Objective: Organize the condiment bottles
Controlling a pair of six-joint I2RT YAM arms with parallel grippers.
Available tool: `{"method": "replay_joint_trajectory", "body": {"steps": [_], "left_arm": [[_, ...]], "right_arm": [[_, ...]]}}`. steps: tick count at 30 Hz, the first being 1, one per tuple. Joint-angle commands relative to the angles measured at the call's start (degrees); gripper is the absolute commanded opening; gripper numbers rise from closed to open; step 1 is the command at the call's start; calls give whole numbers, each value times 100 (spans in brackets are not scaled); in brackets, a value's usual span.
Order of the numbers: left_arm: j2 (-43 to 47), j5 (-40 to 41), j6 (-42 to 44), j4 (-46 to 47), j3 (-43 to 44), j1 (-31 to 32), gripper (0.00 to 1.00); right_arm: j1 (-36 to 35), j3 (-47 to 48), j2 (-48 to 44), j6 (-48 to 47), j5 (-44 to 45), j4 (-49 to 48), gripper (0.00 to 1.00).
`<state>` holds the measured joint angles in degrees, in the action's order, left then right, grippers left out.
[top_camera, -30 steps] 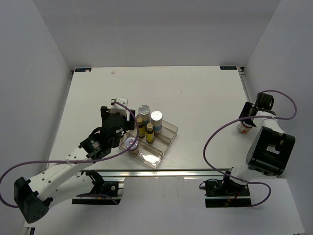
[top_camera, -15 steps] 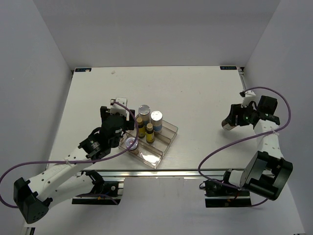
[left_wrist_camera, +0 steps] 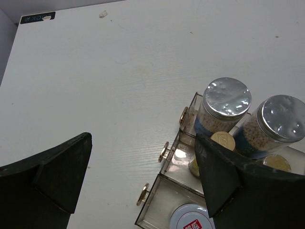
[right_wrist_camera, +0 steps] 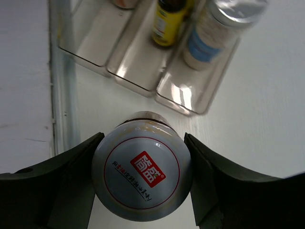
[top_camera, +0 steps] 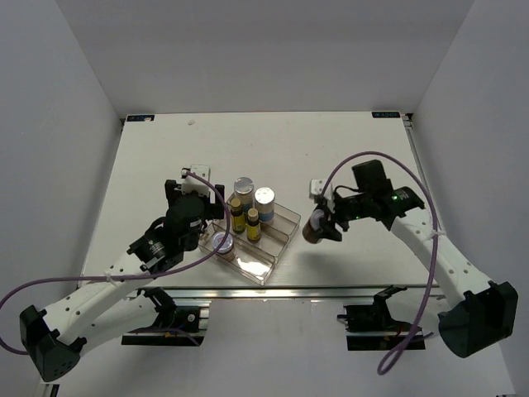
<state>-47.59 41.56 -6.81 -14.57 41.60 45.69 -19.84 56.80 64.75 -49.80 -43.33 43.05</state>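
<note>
Squat white-lidded jar [right_wrist_camera: 142, 178] carrying on lid red square logo with white Chinese characters, tiny, mostly dark print slanting beside it; nothing reading clearly

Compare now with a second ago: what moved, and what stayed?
The right gripper, shut on a jar, carried it from the right edge of the table leftward, close to the tray. The left gripper, open beside the tray, barely shifted. The tray and the five bottles in it stayed put.
</note>
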Motion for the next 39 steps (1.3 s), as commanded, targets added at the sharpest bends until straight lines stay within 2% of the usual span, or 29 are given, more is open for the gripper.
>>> {"method": "replay_joint_trajectory", "body": {"steps": [1, 6, 12, 16, 23, 27, 34, 39], "left_arm": [[128, 150, 83, 33, -65, -25, 98], [206, 256, 110, 33, -74, -25, 98], [408, 467, 145, 77, -117, -34, 98], [540, 703, 145, 112, -153, -34, 98], [707, 1055, 153, 59, -144, -122, 98], [839, 1152, 162, 68, -161, -244, 98], [901, 1003, 153, 94, -162, -438, 98], [883, 898, 171, 121, -170, -491, 98]], "right_arm": [[-836, 252, 10, 320, 193, -446, 0], [-2232, 543, 450, 884, 781, -814, 0], [-3069, 981, 1125, 1367, 932, -1097, 0], [-3298, 1369, 1549, 1526, 914, -1219, 0], [-3624, 1475, 2023, 2079, 994, -1843, 0], [-3641, 1361, 2252, 2395, 1116, -2308, 0], [-3747, 922, 2419, 3002, 1968, -3398, 0], [-3773, 755, 2577, 3099, 2004, -3478, 0]]}}
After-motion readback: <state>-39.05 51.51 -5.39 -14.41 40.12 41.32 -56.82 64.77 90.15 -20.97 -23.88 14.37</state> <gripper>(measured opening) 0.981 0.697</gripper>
